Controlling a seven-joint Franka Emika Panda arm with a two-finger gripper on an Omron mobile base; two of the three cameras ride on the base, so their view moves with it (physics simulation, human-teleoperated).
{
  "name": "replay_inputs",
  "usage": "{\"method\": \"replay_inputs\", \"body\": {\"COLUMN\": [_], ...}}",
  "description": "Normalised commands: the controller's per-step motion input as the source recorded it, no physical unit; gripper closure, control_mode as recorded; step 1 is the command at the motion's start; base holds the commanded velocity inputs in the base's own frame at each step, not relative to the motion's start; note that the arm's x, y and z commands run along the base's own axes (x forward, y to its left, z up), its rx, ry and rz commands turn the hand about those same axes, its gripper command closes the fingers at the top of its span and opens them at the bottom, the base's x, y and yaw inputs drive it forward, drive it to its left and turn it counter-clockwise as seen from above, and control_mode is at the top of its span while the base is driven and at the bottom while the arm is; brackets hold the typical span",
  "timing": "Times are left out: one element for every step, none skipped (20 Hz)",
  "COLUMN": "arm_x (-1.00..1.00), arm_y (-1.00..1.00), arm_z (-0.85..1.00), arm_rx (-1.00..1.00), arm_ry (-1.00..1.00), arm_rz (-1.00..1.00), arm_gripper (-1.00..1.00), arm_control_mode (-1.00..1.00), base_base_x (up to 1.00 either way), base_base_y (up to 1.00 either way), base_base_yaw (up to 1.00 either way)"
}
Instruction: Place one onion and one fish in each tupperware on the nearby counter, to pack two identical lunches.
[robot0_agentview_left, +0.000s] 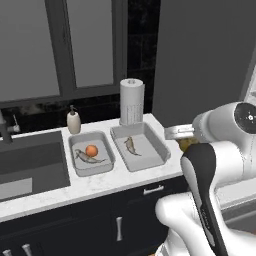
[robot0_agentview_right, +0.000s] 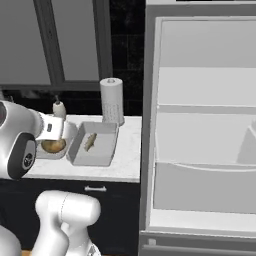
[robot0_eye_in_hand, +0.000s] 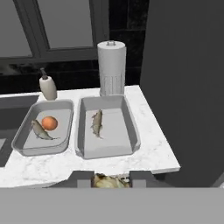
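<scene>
Two shallow pale-grey rectangular tupperware containers sit side by side on the white marble-look counter (robot0_eye_in_hand: 153, 144). Inside the left tupperware (robot0_eye_in_hand: 43, 127) lie a bright orange round onion (robot0_eye_in_hand: 49, 123) and a slender silver-grey fish (robot0_eye_in_hand: 40, 131), close beside each other. Its neighbour, the right tupperware (robot0_eye_in_hand: 107, 127), holds a second fish (robot0_eye_in_hand: 97, 123) lying lengthwise. A dull olive-tan onion (robot0_eye_in_hand: 107, 181) is pinched between the gripper (robot0_eye_in_hand: 108, 179) and its dark fingers (robot0_eye_in_hand: 83, 178) (jaws narrow around it), off the counter's front edge, near the right container. Behind the containers stand a white paper-towel roll (robot0_eye_in_hand: 111, 68) and a cream soap dispenser (robot0_eye_in_hand: 47, 86); a dark sink basin (robot0_agentview_left: 30, 162) lies left. No writing is legible.
</scene>
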Motion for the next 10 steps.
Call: {"method": "replay_inputs", "body": {"arm_x": [0.0, 0.0, 0.0, 0.0, 0.0, 0.0, 0.03, 0.2, 0.08, 0.06], "arm_y": [0.0, 0.0, 0.0, 0.0, 0.0, 0.0, 0.0, 0.0, 0.0, 0.0], "arm_z": [0.0, 0.0, 0.0, 0.0, 0.0, 0.0, -0.2, -0.35, -0.44, -0.63], "arm_rx": [0.0, 0.0, 0.0, 0.0, 0.0, 0.0, 0.06, 0.07, 0.12, 0.2], "arm_ry": [0.0, 0.0, 0.0, 0.0, 0.0, 0.0, 0.0, 0.03, 0.04, 0.01], "arm_rz": [0.0, 0.0, 0.0, 0.0, 0.0, 0.0, 0.0, 0.01, 0.01, 0.06], "arm_gripper": [1.0, 1.0, 1.0, 1.0, 1.0, 1.0, 1.0, 1.0, 1.0, 1.0], "arm_control_mode": [1.0, 1.0, 1.0, 1.0, 1.0, 1.0, -1.0, -1.0, -1.0, -1.0], "base_base_x": [1.0, 1.0, 0.86, 0.29, 0.02, 0.0, 0.0, 0.0, 0.0, 0.0], "base_base_y": [0.79, 0.63, 0.34, 0.0, 0.0, 0.0, 0.0, 0.0, 0.0, 0.0], "base_base_yaw": [0.0, 0.01, 0.04, 0.03, 0.01, 0.0, 0.0, 0.0, 0.0, 0.0]}}
